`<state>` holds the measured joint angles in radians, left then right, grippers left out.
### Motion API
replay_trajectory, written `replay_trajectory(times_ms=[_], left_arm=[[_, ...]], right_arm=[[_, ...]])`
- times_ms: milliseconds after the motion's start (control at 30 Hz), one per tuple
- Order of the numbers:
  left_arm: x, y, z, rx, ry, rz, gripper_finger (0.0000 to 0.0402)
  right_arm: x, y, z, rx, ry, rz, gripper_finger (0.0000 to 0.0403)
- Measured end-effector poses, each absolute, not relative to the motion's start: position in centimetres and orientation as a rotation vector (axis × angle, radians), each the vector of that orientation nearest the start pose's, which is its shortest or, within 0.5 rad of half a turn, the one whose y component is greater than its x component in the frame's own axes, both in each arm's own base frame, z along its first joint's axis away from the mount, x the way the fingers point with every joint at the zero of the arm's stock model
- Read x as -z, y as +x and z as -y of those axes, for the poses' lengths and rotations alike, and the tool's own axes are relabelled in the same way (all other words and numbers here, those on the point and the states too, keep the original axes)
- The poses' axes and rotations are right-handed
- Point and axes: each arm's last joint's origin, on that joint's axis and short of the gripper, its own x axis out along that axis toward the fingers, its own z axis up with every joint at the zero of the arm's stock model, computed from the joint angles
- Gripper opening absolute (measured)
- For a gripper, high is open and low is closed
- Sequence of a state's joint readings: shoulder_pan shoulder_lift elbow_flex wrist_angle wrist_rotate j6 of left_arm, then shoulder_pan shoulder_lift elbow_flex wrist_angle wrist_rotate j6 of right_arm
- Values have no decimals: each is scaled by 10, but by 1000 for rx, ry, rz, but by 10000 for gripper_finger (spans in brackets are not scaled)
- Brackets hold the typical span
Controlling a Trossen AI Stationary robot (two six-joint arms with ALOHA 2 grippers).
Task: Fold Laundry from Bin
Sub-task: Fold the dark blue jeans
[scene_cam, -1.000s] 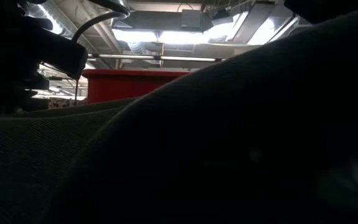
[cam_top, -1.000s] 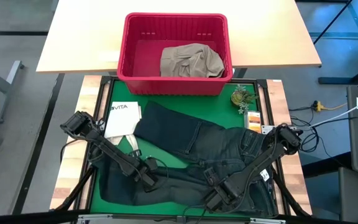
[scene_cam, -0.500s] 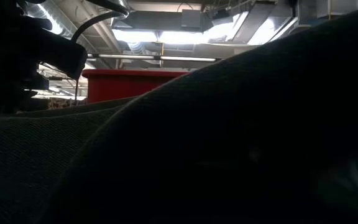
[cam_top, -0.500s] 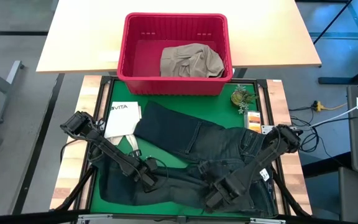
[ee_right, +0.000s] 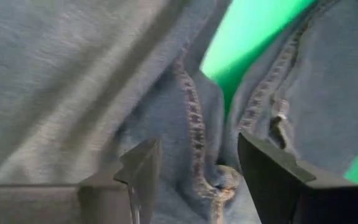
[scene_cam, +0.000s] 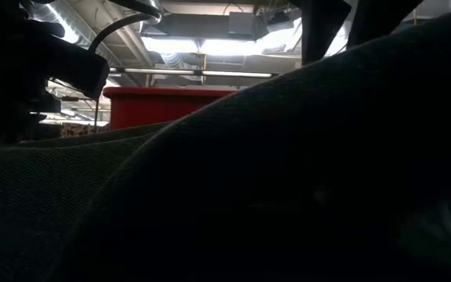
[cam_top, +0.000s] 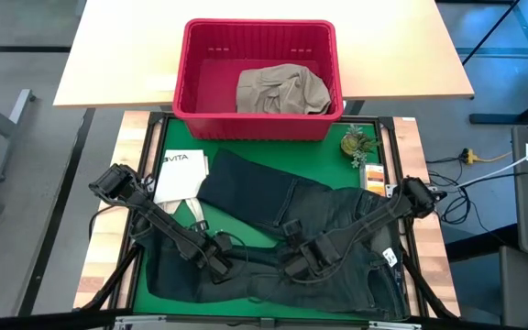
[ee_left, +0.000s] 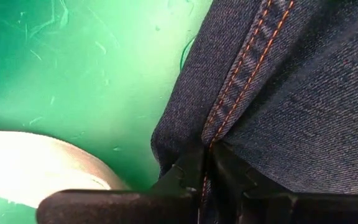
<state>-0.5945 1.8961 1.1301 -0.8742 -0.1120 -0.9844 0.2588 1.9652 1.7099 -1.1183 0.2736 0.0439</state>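
Dark blue denim jeans (cam_top: 282,206) lie spread flat on the green mat (cam_top: 324,156). My left gripper (cam_top: 220,266) is shut on a leg's stitched edge (ee_left: 229,106) near the mat's front. My right gripper (cam_top: 301,257) stands open just above the jeans' middle. In its wrist view my right gripper (ee_right: 197,180) has a seam of the jeans (ee_right: 194,124) between its fingers. The red bin (cam_top: 258,78) stands beyond the mat with a khaki garment (cam_top: 282,90) lying in it. My left gripper pinches the jeans' leg at its side edge, right on the orange-stitched seam (ee_left: 211,140), between its two fingers. The fingers come from above, pointing down. The cloth there lies flat on the mat, slack.
A white tote bag (cam_top: 180,176) lies on the mat's left side beside the jeans, its handle (ee_left: 36,171) close to my left gripper. A small plant (cam_top: 357,142) stands at the mat's far right. In the low view dark cloth (scene_cam: 288,180) fills most of the picture, the bin (scene_cam: 163,106) behind it.
My right gripper has left the mat's near edge, risen and gone toward the far and left side, over the jeans' middle, staying open. The jeans have kept their place.
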Motion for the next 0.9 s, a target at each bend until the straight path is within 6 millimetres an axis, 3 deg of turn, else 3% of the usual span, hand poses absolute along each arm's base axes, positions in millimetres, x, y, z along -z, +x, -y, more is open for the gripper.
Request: replay_trajectory(times_ms=[133,400,667,900], left_arm=[[-131,264,174,-402,-200,-1515,14],[-131,264,174,-403,-200,-1513,14],[-131,263,174,-436,-228,-1514,14],[-131,254,169,-572,-278,-1588,14]], right_arm=[[-241,379,-88,67,-342,-1348,199],[-229,379,-68,47,-253,-1415,126],[-229,378,-66,73,-237,-1427,16],[-229,370,-61,322,-174,-1457,34]])
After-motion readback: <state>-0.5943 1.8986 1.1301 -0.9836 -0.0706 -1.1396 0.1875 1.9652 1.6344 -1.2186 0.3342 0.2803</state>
